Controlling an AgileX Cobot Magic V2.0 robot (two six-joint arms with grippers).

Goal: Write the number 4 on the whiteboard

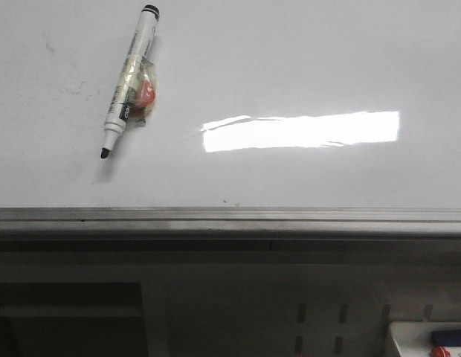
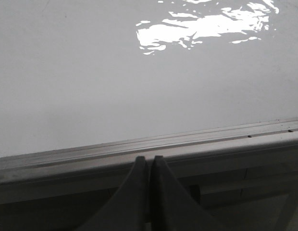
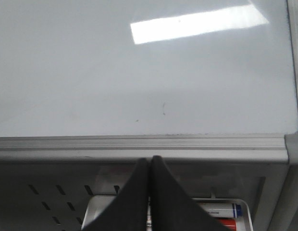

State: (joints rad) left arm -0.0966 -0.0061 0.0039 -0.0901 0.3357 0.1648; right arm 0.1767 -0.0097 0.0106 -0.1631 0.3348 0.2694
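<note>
The whiteboard (image 1: 290, 67) fills the front view, glossy white with a bright glare strip, and I see no number 4 drawn on it. An uncapped white marker (image 1: 130, 78) with a black tip and an orange tag taped to it lies at the board's left, tip toward the near edge. My left gripper (image 2: 150, 159) is shut and empty, just short of the board's grey edge rail (image 2: 139, 149). Also shut and empty, my right gripper (image 3: 150, 159) hovers below the rail (image 3: 139, 144) near the board's right corner. Neither gripper shows in the front view.
A white tray (image 3: 163, 211) below the board's right end holds a blue-capped marker (image 3: 221, 210) and a red one (image 3: 233, 224); it also shows as the white tray (image 1: 431, 338) at the front view's lower right. Faint smudges (image 1: 71, 85) mark the board's left part.
</note>
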